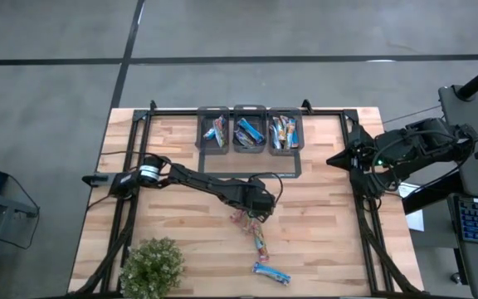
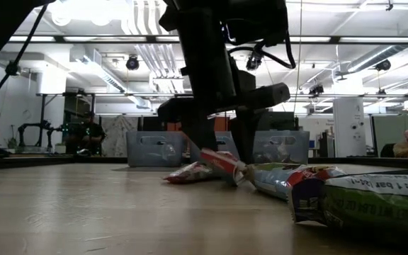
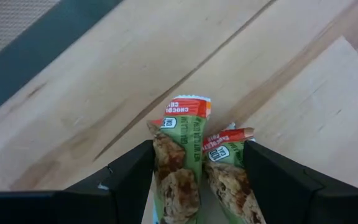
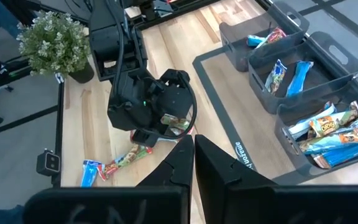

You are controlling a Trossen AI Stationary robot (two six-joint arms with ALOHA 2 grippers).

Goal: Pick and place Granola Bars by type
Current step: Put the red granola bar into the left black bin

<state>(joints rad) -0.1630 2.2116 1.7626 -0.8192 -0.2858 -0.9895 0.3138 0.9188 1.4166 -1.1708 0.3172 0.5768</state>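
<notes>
A leafy plant (image 1: 151,266) stands on the wooden table's (image 1: 322,216) front-left corner.

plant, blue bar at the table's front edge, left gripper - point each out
plant (image 1: 151,266), high view, middle of its leafy top
blue bar (image 1: 270,273), high view, middle of its wrapper
left gripper (image 3: 197,180), left wrist view, midway between its open fingertips
</notes>
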